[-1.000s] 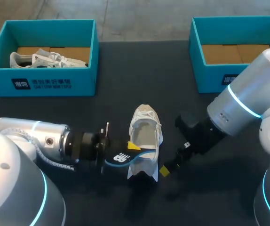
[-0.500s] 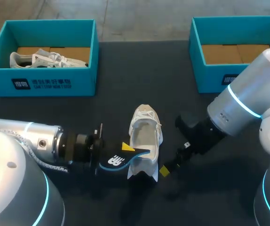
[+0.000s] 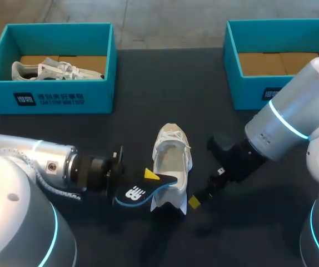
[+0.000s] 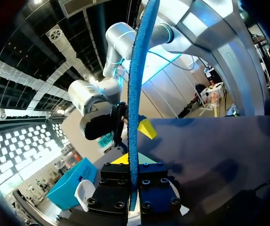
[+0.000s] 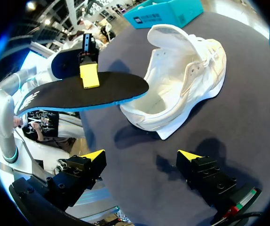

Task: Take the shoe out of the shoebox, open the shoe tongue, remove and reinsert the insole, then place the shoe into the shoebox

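Your left gripper (image 3: pixel 149 176) is clamped on the black, blue-edged foam insole (image 3: pixel 137 192), holding it above the dark table (image 3: pixel 148 83) toward its near edge. The white lace-up shoe (image 3: pixel 171 158) lies just beyond the insole's tip, toe toward the far edge and heel toward the near one. The insole's long axis runs crosswise to the shoe's, so I'd judge you must swing it into line. Your right gripper (image 5: pixel 142 155) stands wide and empty beside the heel
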Controlling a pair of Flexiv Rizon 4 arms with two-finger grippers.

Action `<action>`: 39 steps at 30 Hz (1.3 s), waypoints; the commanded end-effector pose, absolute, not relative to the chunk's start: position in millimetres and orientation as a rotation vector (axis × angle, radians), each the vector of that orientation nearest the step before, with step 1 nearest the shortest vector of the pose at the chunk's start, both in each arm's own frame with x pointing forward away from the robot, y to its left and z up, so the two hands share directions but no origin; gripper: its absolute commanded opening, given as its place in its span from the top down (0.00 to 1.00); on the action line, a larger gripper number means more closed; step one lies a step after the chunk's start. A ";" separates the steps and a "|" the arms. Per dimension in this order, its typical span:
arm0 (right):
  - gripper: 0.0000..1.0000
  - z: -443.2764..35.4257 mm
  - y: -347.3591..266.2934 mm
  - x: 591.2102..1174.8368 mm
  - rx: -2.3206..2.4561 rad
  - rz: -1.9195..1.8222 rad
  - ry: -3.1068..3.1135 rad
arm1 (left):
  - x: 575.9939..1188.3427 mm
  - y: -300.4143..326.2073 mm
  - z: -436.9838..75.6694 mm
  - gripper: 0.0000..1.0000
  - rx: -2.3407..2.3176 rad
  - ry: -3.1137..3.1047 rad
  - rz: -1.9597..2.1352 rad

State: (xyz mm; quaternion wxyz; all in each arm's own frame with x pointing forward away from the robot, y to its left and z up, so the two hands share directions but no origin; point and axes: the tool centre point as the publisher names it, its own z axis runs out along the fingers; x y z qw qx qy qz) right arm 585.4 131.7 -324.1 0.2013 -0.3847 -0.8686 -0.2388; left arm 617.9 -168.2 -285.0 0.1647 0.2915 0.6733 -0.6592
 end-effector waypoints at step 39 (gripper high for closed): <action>0.00 -325.0 133.8 583.9 -1.080 -0.665 -2.430 | 636.2 -182.7 -317.0 1.00 0.912 1.931 -1.788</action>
